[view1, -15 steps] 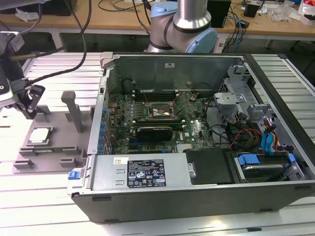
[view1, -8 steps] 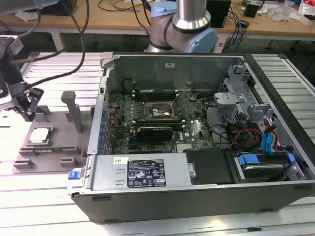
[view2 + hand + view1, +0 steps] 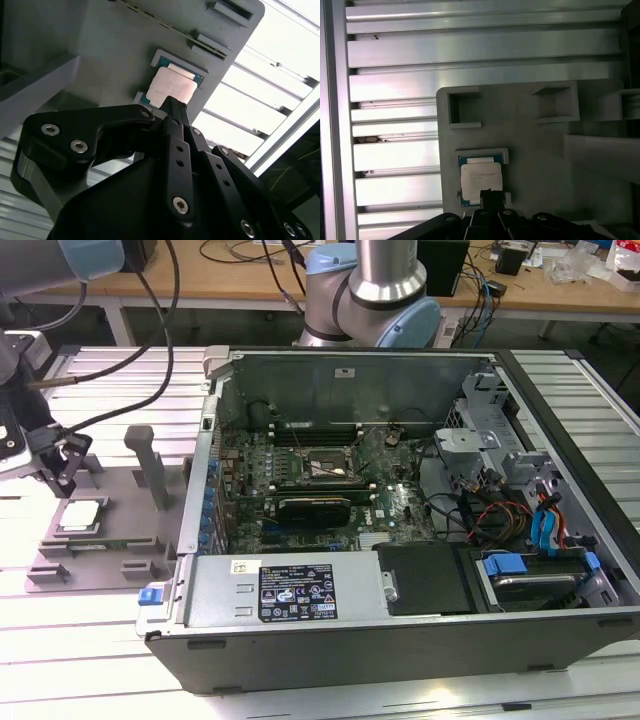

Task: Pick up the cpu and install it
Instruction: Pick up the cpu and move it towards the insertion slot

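Holds jaws together, gripper [image 3: 172,103] close over the cpu [image 3: 80,515]. Shows it seated in a recess of the grey fixture tray [image 3: 125,490] at the exterior view's left, beside the open computer case [image 3: 420,615].

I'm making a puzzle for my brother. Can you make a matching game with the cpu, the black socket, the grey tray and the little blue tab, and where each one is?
Things:
1. cpu
2. socket
3. tray
4. blue tab

Places:
A. on the motherboard inside the case
B. on an outer corner of the case
C. lying in the tray
D. on the table beside the case

Pairs: 1-C, 2-A, 3-D, 4-B.
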`<state>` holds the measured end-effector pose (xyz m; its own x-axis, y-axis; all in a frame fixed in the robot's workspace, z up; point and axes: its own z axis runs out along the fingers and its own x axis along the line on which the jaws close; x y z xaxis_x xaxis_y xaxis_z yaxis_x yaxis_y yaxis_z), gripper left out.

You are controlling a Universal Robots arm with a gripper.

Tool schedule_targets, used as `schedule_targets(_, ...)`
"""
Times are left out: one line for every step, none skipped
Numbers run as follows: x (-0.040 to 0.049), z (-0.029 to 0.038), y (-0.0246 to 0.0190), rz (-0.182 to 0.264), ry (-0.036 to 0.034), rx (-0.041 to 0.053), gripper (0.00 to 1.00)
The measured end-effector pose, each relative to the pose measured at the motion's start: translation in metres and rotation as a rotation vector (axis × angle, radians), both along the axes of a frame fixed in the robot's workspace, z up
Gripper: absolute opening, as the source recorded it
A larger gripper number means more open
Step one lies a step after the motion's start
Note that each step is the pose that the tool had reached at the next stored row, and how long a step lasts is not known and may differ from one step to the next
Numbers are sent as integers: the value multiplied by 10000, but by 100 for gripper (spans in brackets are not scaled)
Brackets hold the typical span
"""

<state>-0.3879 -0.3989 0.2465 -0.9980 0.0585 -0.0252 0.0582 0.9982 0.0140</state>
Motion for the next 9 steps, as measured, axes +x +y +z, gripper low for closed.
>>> schedule_targets(-3, -13, 0, 57, -5, 0, 11)
schedule_targets(-8, -36, 0, 128, -13, 0, 11)
schedule_targets(-11, -48, 0, 163, -15, 0, 11)
schedule_targets(-14, -60, 0, 191, -19, 0, 11)
schedule_targets(-18, -71, -1, 221, -21, -1, 11)
schedule_targets(-22, -83, -1, 250, -26, -1, 11)
schedule_targets(-29, -103, -1, 297, -36, -1, 11)
schedule_targets(-39, -128, -3, 355, -47, -2, 11)
schedule_targets(-43, -140, -4, 383, -55, -1, 11)
